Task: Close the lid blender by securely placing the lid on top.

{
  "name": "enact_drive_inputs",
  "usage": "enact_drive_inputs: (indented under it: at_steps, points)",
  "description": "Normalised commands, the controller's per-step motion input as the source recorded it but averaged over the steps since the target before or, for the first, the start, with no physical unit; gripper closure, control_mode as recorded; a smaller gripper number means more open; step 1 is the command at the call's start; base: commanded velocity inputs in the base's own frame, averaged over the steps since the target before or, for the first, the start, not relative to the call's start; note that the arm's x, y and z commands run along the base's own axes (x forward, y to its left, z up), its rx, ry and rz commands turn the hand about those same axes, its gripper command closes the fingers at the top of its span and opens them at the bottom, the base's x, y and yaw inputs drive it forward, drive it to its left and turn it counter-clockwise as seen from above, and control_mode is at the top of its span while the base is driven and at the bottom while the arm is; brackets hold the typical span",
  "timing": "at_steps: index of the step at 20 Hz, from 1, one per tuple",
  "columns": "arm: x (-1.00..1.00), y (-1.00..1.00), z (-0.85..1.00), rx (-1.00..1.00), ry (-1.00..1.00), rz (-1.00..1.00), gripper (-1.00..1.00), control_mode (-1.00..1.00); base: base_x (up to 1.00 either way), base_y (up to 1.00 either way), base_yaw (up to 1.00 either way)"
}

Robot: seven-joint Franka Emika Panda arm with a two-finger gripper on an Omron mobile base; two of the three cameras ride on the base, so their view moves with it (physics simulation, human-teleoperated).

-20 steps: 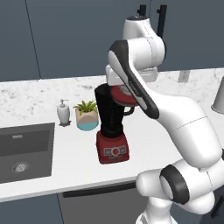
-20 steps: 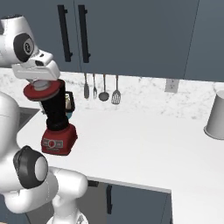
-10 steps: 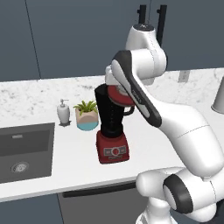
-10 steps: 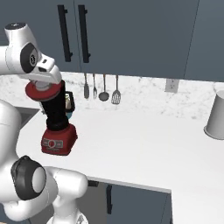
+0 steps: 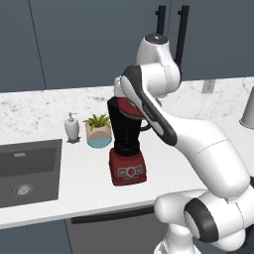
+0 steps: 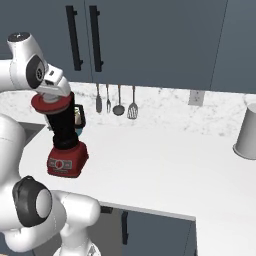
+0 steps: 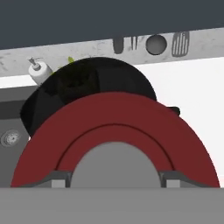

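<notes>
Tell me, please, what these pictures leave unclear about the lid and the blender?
- Whether the lid is seated on the blender jar or just above it: the gripper covers the join in the right base view, the arm in the left base view.
- Blender base and buttons in the hand view: hidden under the lid.
- Button labels: too small.

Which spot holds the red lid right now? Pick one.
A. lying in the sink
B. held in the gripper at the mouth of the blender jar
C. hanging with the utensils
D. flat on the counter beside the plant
B: the lid sits in the gripper atop the blender jar.
</notes>
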Motion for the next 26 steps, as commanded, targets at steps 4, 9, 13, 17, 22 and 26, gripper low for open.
enact_drive_inputs:
  at_steps: [4, 9, 13, 17, 22, 26]
  points:
    - [0.34, 0.15, 0.0, 0.0, 0.0, 0.0, 1.0, -1.0, 0.0, 0.0, 0.0]
    - [0.28, 0.24, -0.01, 0.0, -0.01, 0.0, 1.0, -1.0, 0.0, 0.0, 0.0]
    - [0.23, 0.19, -0.03, 0.0, -0.07, 0.0, 1.0, -1.0, 0.0, 0.0, 0.0]
    - [0.25, 0.03, -0.04, 0.0, -0.11, 0.0, 1.0, -1.0, 0.0, 0.0, 0.0]
    - [0.24, 0.0, -0.03, 0.0, -0.12, 0.0, 1.0, -1.0, 0.0, 0.0, 0.0]
    - [0.23, 0.0, 0.0, 0.0, -0.13, 0.0, 1.0, -1.0, 0.0, 0.0, 0.0]
